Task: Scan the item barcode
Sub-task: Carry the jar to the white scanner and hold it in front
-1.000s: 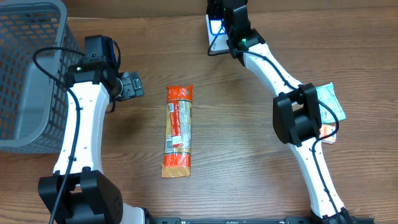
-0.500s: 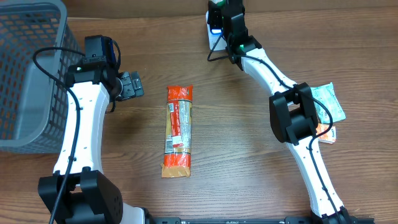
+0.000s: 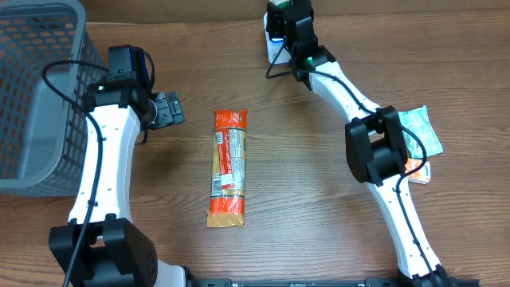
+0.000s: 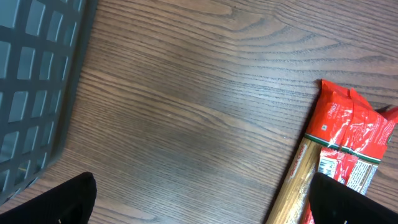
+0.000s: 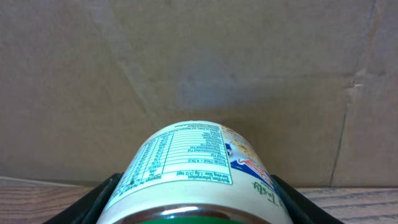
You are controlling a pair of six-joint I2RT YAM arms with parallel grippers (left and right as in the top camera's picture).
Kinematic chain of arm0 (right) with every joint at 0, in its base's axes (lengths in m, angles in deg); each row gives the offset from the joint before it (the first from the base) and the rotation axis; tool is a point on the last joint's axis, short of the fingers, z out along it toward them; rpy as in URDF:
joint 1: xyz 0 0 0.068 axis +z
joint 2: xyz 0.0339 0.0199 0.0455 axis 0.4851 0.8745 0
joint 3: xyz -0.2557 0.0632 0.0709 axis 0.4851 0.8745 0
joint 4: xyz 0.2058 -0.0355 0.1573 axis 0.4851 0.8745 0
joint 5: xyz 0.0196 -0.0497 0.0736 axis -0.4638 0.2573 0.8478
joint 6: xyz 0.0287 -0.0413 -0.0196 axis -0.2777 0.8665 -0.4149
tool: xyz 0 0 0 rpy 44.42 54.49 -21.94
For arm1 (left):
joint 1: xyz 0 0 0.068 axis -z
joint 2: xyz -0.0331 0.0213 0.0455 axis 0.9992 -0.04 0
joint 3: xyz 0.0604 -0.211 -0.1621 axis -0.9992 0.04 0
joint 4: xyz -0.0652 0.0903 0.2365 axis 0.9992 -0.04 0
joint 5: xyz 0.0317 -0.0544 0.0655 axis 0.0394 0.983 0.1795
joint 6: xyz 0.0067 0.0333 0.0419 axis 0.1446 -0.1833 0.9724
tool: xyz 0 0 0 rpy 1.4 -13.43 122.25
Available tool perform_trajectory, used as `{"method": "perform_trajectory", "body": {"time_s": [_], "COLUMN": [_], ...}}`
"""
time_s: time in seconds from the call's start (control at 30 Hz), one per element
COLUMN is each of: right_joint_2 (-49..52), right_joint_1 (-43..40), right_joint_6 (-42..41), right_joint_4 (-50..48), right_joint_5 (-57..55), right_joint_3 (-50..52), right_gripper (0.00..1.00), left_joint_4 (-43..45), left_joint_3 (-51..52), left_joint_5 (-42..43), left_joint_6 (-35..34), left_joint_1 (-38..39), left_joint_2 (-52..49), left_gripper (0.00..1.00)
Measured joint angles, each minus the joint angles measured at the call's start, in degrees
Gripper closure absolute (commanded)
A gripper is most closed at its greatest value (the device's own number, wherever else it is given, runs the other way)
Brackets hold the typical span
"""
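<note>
Overhead: the right gripper [image 3: 279, 20] is at the far edge of the table, its jaws part-way closed around a tub [image 3: 273, 36]. The left gripper [image 3: 169, 109] hangs wide open and empty, just right of the basket [image 3: 40, 88]. A pasta packet [image 3: 229, 167] lies flat mid-table.

Left wrist: only bare wood lies between the spread fingers [image 4: 62, 199], with the packet's red end at the right, untouched.

Right wrist: dark fingers [image 5: 102, 198] press both sides of the tub, whose nutrition panel is turned up towards a cardboard wall. No barcode shows on the tub. I judge the pickup done, and the scan itself unconfirmed; the tub may need turning.
</note>
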State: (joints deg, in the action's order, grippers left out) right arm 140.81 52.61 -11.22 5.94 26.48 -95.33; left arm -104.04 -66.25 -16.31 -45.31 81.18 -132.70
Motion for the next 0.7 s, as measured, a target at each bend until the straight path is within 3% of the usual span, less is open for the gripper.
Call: {"method": "perform_trajectory", "body": {"time_s": [0.53,0.7], "right_joint_2": [0.09,-1.07], "right_joint_1": [0.0,0.0], "right_joint_6": [1.05,2.4], "right_joint_4": [-2.73,1.68], "right_joint_5": [0.04,0.07], "right_joint_3": [0.0,0.0], "right_gripper": [0.74,0.74], "left_joint_4": [0.0,0.0], "left_joint_3": [0.0,0.0], "left_joint_5": [0.0,0.0], "left_joint_6": [0.0,0.0], "left_joint_1": [0.0,0.0], "left_joint_2": [0.0,0.0], "left_gripper": [0.0,0.0]}}
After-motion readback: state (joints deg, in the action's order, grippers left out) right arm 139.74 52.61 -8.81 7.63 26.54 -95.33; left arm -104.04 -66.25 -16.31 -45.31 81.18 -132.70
